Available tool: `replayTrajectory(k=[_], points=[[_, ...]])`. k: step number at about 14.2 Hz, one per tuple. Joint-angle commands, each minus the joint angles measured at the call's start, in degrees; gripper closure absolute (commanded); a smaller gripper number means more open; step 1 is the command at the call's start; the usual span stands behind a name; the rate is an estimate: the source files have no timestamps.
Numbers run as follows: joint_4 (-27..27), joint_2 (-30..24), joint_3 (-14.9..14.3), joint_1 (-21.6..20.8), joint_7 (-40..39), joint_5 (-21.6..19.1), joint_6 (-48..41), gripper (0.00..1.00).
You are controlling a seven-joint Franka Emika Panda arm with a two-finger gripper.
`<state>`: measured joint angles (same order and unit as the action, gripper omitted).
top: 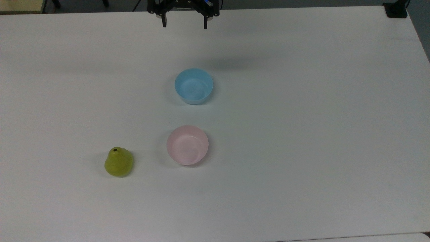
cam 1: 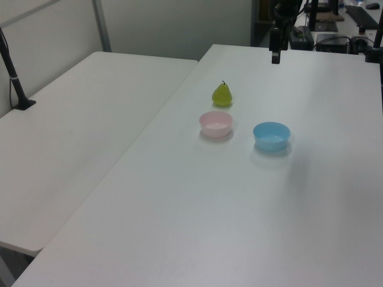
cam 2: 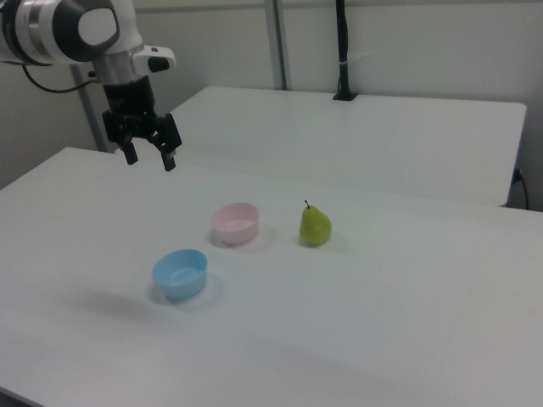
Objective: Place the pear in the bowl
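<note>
Yellow-green, the pear (top: 119, 162) sits on the surface at nine o'clock from the empty pink bowl (top: 187, 145). The jaws (top: 184, 23) hang spread, far off. Nothing is done yet.

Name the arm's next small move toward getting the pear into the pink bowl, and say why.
Probably carry the open gripper over the pear. It hangs empty above the table's far edge, while the pear stands upright beside the pink bowl, untouched.

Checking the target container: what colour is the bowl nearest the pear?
Pale pink bowl, beside the pear; clearest in the top view.
</note>
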<state>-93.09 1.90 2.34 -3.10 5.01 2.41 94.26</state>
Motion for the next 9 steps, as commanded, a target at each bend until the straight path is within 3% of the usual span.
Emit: replayTrajectory(k=[1, 9], points=[[-1.48, -1.28, -1.29, -0.16, -1.41, -0.92, -0.05, 0.0], [-1.22, -0.14, -1.2, -0.41, -1.41, -0.48, 0.31, 0.0]])
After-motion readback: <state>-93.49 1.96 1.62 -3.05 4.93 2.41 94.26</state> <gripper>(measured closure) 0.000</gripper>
